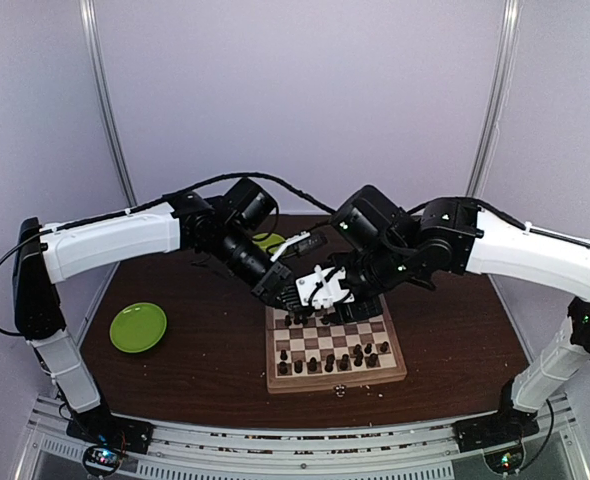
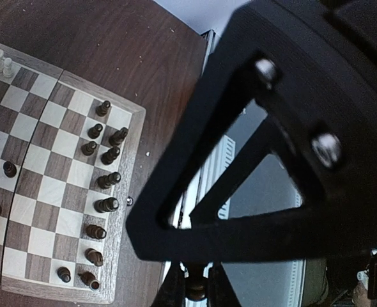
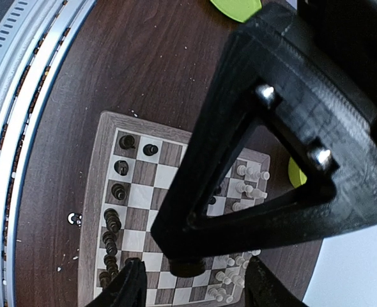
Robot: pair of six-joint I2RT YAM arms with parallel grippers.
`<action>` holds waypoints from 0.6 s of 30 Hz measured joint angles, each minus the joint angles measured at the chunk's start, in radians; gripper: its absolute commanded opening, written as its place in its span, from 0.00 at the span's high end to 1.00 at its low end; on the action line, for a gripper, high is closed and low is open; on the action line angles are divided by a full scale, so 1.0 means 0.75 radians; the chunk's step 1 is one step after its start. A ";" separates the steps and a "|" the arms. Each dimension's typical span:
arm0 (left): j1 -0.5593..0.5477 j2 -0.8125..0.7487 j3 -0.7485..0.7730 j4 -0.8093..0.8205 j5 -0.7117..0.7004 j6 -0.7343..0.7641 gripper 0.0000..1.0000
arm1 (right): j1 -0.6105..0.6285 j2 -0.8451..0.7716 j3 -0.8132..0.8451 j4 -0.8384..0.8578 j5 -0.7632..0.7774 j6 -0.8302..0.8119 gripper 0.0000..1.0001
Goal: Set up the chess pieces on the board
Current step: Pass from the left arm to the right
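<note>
**Operator:** Where do we locate the board?

**Technician:** The board [image 1: 315, 343] lies mid-table, toward 6 o'clock. Dark pieces [image 1: 330, 363] line its 6 o'clock rows. White pieces [image 3: 249, 179] cluster at its 12 o'clock edge.

**Operator:** End effector state?

**Technician:** We read the left gripper [image 2: 195, 293] as closed on one small dark piece [image 2: 196, 289]. The right gripper [image 3: 195, 294] has its jaws wide apart with that same piece between them. Both hang just beside each other over the 12 o'clock rows and crowd that edge.

**Operator:** Where do we have room?

**Technician:** There is bare table [image 1: 455, 340] at the board's 3 o'clock. The plate [image 1: 138, 327] sits at 9 o'clock, well apart. The bowl [image 1: 268, 241] sits at 11 o'clock, behind the left arm.
</note>
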 measured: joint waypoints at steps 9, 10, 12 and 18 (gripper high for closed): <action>0.000 0.000 0.000 0.025 0.019 -0.049 0.98 | 0.041 0.026 0.037 -0.010 0.063 -0.010 0.65; 0.000 0.000 0.000 0.029 0.019 -0.054 0.98 | 0.044 0.036 0.041 -0.012 0.072 -0.011 0.67; 0.000 0.000 0.000 0.040 0.019 -0.061 0.98 | 0.051 0.056 0.046 -0.015 0.086 -0.010 0.71; -0.001 0.000 -0.003 0.052 0.030 -0.082 0.95 | 0.068 0.073 0.046 -0.027 0.117 -0.015 0.88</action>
